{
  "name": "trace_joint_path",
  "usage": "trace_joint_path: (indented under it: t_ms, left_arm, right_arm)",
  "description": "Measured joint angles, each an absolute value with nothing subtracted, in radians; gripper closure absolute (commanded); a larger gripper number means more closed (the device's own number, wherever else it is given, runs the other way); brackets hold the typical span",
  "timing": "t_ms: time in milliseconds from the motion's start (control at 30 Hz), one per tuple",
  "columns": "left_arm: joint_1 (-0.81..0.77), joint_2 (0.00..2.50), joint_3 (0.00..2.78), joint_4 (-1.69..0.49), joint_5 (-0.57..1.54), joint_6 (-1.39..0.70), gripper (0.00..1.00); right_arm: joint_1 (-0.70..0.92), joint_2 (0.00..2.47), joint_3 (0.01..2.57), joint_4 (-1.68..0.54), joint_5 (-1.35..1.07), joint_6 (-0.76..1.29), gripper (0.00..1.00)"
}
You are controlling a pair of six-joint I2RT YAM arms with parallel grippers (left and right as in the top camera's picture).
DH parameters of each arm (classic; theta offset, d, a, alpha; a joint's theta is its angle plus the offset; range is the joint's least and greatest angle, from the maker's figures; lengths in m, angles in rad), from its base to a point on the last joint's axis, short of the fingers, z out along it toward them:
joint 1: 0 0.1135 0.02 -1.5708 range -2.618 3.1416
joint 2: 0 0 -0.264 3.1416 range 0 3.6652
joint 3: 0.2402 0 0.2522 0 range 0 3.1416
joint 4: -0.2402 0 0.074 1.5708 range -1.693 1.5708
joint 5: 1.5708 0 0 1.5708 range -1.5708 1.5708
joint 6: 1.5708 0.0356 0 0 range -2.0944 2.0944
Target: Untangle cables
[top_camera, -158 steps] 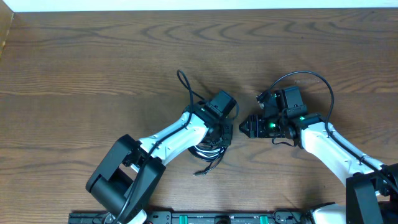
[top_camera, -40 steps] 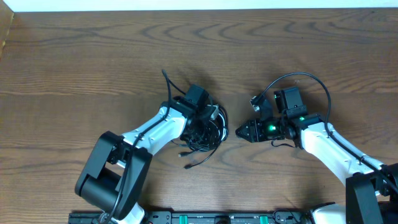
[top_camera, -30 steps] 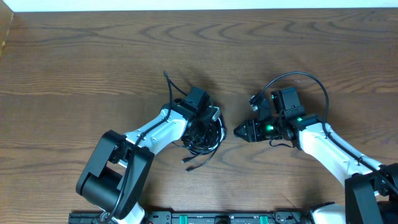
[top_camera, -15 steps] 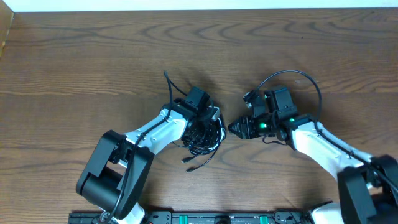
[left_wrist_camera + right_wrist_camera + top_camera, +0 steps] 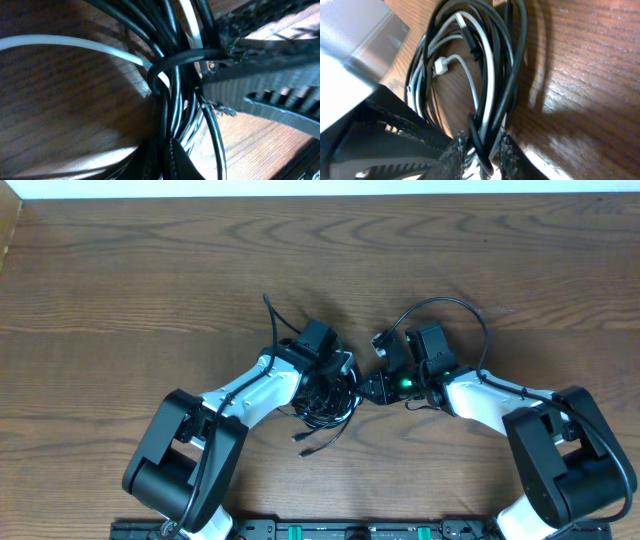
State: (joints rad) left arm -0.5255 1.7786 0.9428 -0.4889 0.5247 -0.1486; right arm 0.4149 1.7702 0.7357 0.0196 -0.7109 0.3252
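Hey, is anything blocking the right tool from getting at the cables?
Nothing visible. The right tool has its tips on either side of black and white strands at the edge of the cables. The left tool sits on the other side, not between.

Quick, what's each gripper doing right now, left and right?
Left gripper: shut on the cable bundle.
Right gripper: closing on strands of the same bundle.

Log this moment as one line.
left gripper: shut on tangled bundle of thin black and white cables | right gripper: closing on same bundle
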Motion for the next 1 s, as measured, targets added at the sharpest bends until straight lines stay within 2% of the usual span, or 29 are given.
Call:
trace_joint_path:
  t_ms: [167,367,667,1000]
  left_arm:
    - [-0.525,1.779,0.943,-0.489,0.525,-0.149,0.92]
    - [-0.525,1.779,0.943,-0.485,0.525,-0.149,0.92]
    - [-0.526,1.779,0.943,-0.463,0.549,-0.148,0.92]
    - [-0.528,1.779,0.943,-0.464,0.540,-0.145,0.92]
  right_arm:
    - [0.414,1.772,0.736,0.019,-0.714,0.325,0.99]
    - [0.395,1.774,0.734,0.027,-0.750,0.328,0.99]
    - [0.239,1.774,0.723,0.046,-0.999,0.367,0.99]
    - [0.152,1.774,0.723,0.047,-1.216,0.394,0.99]
